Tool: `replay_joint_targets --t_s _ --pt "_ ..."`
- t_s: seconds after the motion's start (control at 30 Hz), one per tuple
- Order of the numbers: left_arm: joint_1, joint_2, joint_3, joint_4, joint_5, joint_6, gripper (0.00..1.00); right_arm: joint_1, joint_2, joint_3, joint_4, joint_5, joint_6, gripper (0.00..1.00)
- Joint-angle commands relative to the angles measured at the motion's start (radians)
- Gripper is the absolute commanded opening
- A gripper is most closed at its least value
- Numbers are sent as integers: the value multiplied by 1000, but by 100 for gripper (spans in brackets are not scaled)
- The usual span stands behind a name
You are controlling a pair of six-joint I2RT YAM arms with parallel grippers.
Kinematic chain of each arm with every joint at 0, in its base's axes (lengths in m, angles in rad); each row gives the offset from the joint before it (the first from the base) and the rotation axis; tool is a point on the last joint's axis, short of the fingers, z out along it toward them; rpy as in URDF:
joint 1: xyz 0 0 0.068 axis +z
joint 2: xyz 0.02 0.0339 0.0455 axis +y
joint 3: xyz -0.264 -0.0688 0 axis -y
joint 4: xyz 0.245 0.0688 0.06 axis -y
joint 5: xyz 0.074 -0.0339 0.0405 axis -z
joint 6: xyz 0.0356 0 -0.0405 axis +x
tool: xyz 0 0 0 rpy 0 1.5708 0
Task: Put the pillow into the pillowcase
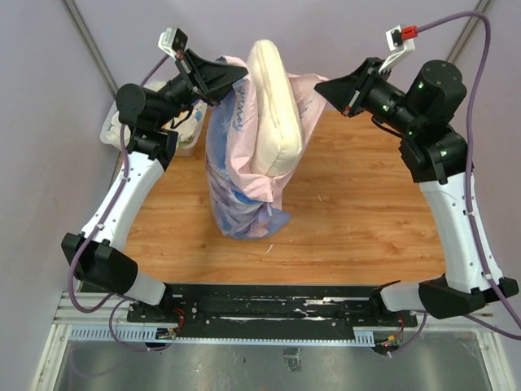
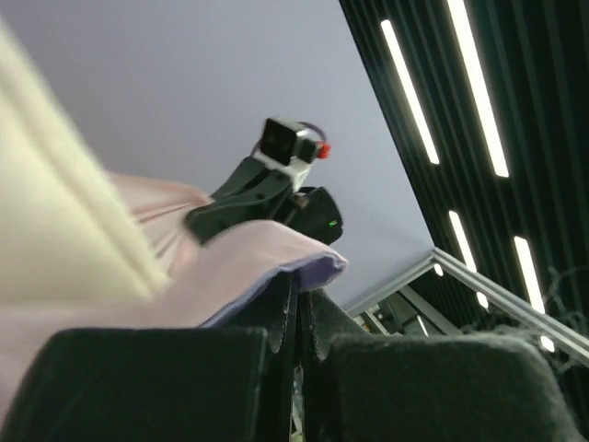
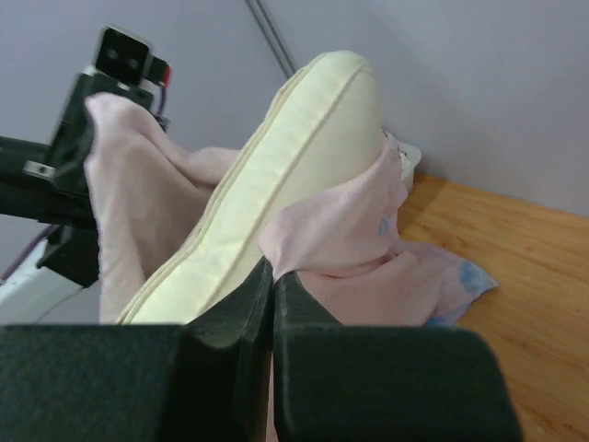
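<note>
The cream-white pillow [image 1: 273,114] stands on end, its lower part inside the pillowcase [image 1: 236,191] and its top sticking out above the opening. The pillowcase hangs pink side out, with blue print low down. My left gripper [image 1: 238,79] is shut on the left rim of the opening, held high. My right gripper [image 1: 320,85] is shut on the right rim. In the left wrist view the pink hem [image 2: 248,258] sits pinched at the gripper [image 2: 299,285], with the pillow [image 2: 55,203] at the left. In the right wrist view the gripper [image 3: 273,267] pinches pink cloth [image 3: 340,221] beside the pillow [image 3: 276,175].
A white-and-yellow cloth bundle [image 1: 186,129] lies at the far left of the wooden table [image 1: 366,212], behind the left arm. Grey walls stand close behind and to the left. The pillowcase's lower end hangs above the table near the middle.
</note>
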Motion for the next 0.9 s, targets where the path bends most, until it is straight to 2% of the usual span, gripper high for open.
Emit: replay_joint_targets --t_s 0.0,0.07,0.17,0.37,0.5,0.63,0.87 --pt "6 -34 -178 169 -12 -61 0 -17 -13 196 143 -58 15 1" --pt "5 -30 -229 203 -12 -79 0 -17 -20 202 163 -67 17 1" --pt "6 -19 -239 269 -20 -130 0 -16 -40 116 169 -39 -5 1" --pt "6 13 -25 238 -18 -144 0 -20 -43 -141 204 -7 1 1" --pt "6 23 89 209 -23 -143 0 -28 -29 -196 222 4 -12 1" --pt "6 22 85 197 -15 -120 0 -51 -1 -93 200 -28 -9 1" --pt "6 9 -204 339 -28 -187 0 -50 47 284 154 -79 -6 1"
